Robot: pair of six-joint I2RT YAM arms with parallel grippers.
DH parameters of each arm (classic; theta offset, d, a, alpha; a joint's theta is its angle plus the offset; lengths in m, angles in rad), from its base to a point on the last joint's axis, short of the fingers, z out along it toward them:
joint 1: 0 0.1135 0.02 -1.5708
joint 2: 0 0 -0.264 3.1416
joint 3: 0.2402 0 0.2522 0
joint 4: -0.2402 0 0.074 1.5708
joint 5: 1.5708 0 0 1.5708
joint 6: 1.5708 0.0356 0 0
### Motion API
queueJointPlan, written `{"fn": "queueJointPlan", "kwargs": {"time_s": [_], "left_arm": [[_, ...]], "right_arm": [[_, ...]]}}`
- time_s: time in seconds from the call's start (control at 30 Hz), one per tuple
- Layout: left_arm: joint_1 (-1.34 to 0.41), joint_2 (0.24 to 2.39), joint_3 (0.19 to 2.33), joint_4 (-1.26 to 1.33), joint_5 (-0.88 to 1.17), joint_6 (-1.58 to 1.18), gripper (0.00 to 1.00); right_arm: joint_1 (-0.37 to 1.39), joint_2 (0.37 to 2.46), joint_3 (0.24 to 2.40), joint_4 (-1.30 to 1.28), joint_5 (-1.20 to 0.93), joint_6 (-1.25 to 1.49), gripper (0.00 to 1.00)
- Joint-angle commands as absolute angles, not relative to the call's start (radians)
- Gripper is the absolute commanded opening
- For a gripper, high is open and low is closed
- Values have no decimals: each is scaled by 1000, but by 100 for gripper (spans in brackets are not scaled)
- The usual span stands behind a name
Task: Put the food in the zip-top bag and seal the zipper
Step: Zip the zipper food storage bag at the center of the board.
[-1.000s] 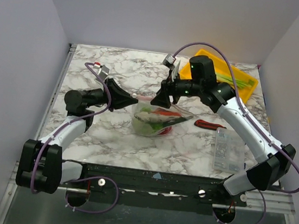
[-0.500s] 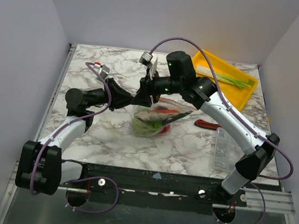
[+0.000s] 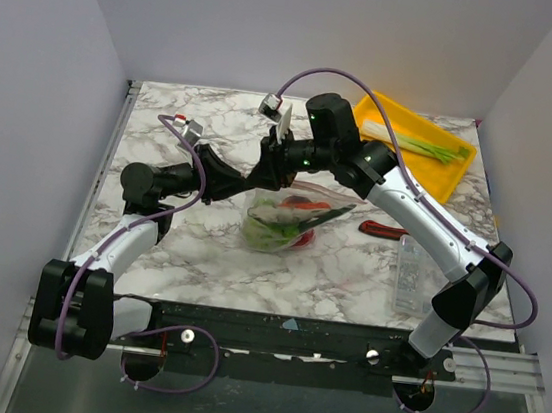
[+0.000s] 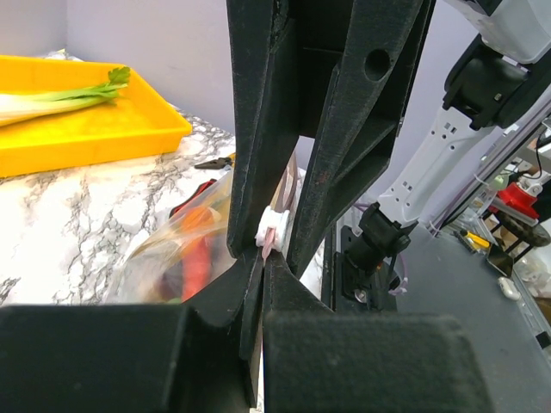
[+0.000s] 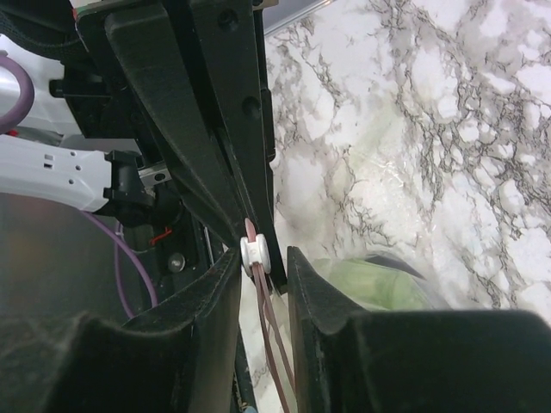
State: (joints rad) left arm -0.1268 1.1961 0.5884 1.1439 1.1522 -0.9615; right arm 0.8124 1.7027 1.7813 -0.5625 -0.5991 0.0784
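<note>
- Sealing appears to be the step in hand: the left fingers [image 4: 219, 297] are clamped tight on one end of the zipper [image 5: 269, 327], holding the mouth of the zip-top bag [image 3: 284, 226] up off the marbled tabletop [image 3: 199, 258].
- The right fingers [image 5: 207, 318], drawn narrow, are still part open around a small white slider [image 4: 271, 229] on the same strip, tip to tip with the left pair.
- The food [image 3: 275, 231] hangs in the bag just below and beyond both sets of fingers, showing as green leafy and red shapes through the film.
- One leek [image 3: 415, 143] lies outside the bag in a yellow tray [image 3: 459, 169], well behind the right fingers.
- The next move likely calls for the right fingers to close and travel along the strip, away from the left pair, which must keep it taut.
- The bag is thin, glossy, crumpled film, likely to bunch. The zipper is a flat, pale pink ribbon. The fingers are hard, matte black wedges.
</note>
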Motion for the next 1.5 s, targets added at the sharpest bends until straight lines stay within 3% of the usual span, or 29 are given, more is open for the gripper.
{"fn": "queueJointPlan", "kwargs": {"time_s": [0.0, 0.07, 0.3, 0.77, 1.23, 1.47], "left_arm": [[-131, 1204, 590, 1181, 1143, -963, 0], [-131, 1207, 591, 1185, 1143, -966, 0], [-131, 1210, 592, 1185, 1144, -967, 0], [-130, 1209, 594, 1159, 1133, -986, 0], [-35, 1099, 586, 753, 988, -847, 0], [-9, 981, 669, 256, 784, -613, 0]], "right_arm": [[820, 1700, 1818, -529, -592, 97, 33], [821, 1703, 1821, -529, -583, 102, 37], [819, 1700, 1831, -522, -572, 103, 36], [810, 1686, 1811, -524, -584, 99, 0], [695, 1489, 1622, -595, -556, 47, 0], [619, 1346, 1478, -640, -487, 31, 0]]}}
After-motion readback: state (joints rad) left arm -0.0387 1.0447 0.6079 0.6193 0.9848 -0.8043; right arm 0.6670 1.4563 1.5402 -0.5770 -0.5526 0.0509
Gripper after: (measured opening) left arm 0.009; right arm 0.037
